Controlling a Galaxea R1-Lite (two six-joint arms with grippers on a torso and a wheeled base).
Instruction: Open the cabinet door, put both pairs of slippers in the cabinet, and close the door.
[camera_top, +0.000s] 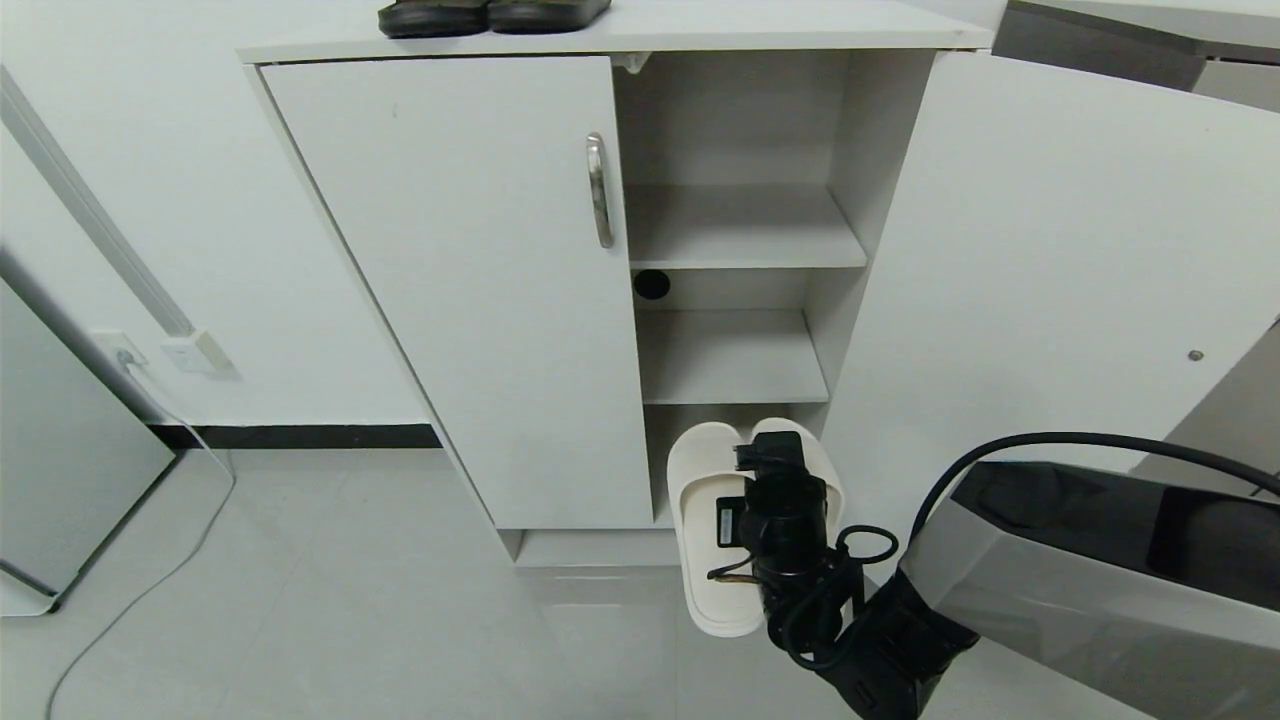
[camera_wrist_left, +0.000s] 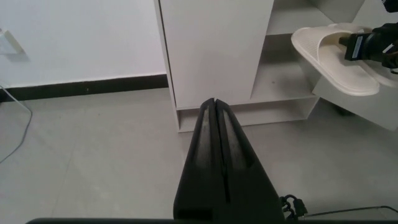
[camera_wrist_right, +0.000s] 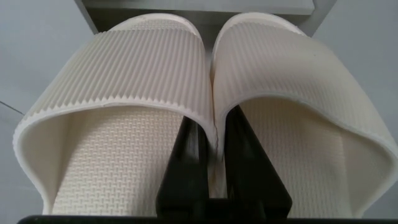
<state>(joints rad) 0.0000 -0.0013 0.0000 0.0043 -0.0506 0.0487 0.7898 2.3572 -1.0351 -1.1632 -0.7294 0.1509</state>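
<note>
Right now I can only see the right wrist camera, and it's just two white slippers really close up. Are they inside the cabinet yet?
Observer: Not quite. The right gripper holds the white slippers at the mouth of the bottom compartment of the cabinet, with most of them outside it.
Operator: Is a door in the way?
Observer: No, the right door stands wide open. The left door is shut.
Operator: Where's the other pair?
Observer: The black slippers sit on top of the cabinet, above the left door.
</note>
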